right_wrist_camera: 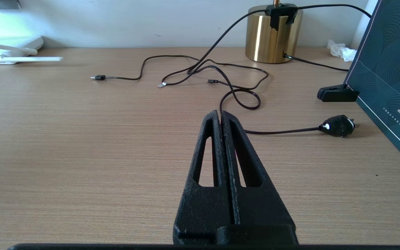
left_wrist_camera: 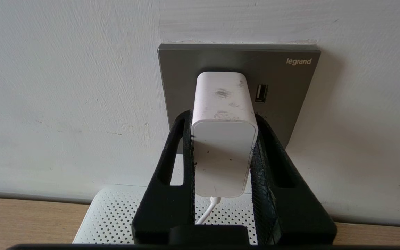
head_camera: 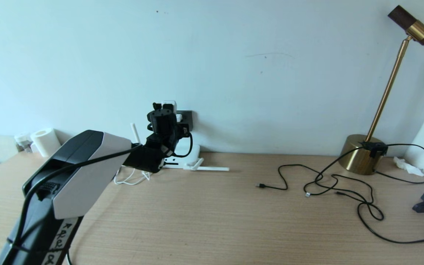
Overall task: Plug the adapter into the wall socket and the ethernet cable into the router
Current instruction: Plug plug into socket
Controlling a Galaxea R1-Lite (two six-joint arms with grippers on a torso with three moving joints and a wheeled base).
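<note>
Gripping adapter [left_wrist_camera: 223,139] seated in wall socket [left_wrist_camera: 283,86], left tool [left_wrist_camera: 222,152]

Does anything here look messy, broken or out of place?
Mostly the thin black cables sprawled in tangled loops across the wooden desk, and a crumpled white tissue beside the brass lamp base. Nothing looks broken.

L arm [head_camera: 76,173]: black shell w/ pale grey side panel, vent slots on top. Black cable [head_camera: 87,162] runs along it to the wrist; white label w/ black handwritten marks near the base. Wrist [head_camera: 162,125]: black blocky housings, round black cap w/ small screws, short black cable loop at the side. L gripper [left_wrist_camera: 222,139]: matte black fingers, each w/ a long slot, rough textured inner faces. R gripper [right_wrist_camera: 221,116]: same black slotted fingers, tapering to narrow tips.
</note>
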